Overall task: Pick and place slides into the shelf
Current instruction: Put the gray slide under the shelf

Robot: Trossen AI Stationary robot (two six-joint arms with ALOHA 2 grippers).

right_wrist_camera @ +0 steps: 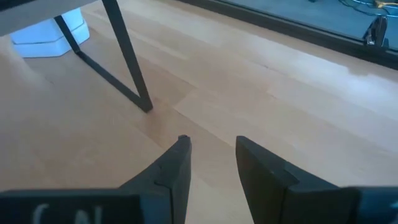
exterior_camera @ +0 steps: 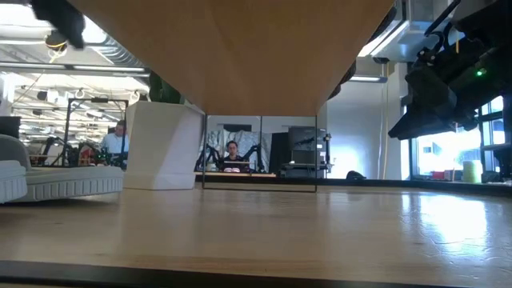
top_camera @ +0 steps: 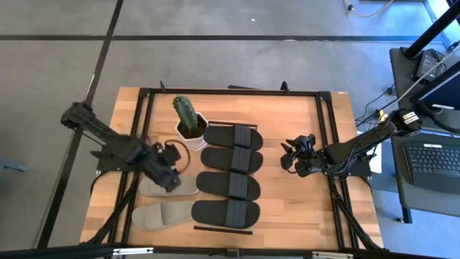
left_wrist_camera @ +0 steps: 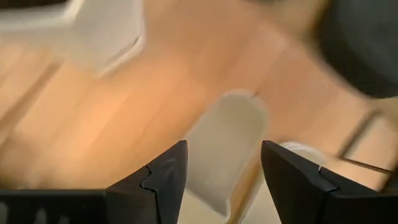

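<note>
Four black slides (top_camera: 230,173) lie side by side in a row on the shelf (top_camera: 267,122), a raised light-wood panel whose underside fills the top of the low view (exterior_camera: 240,48). Two grey-beige slides lie on the table to its left, one (top_camera: 188,188) under my left gripper and one (top_camera: 162,214) nearer the front edge. My left gripper (top_camera: 172,180) is open above the far grey-beige slide (left_wrist_camera: 221,134), its fingers to either side and clear of it. My right gripper (top_camera: 291,157) is open and empty (right_wrist_camera: 211,140), above the table right of the shelf.
A cactus in a white pot (top_camera: 188,121) stands on the table at the shelf's far left. The shelf's thin black legs (right_wrist_camera: 127,62) stand ahead of my right gripper. Bare tabletop (top_camera: 295,208) lies right of the shelf. People sit in the room behind (exterior_camera: 232,156).
</note>
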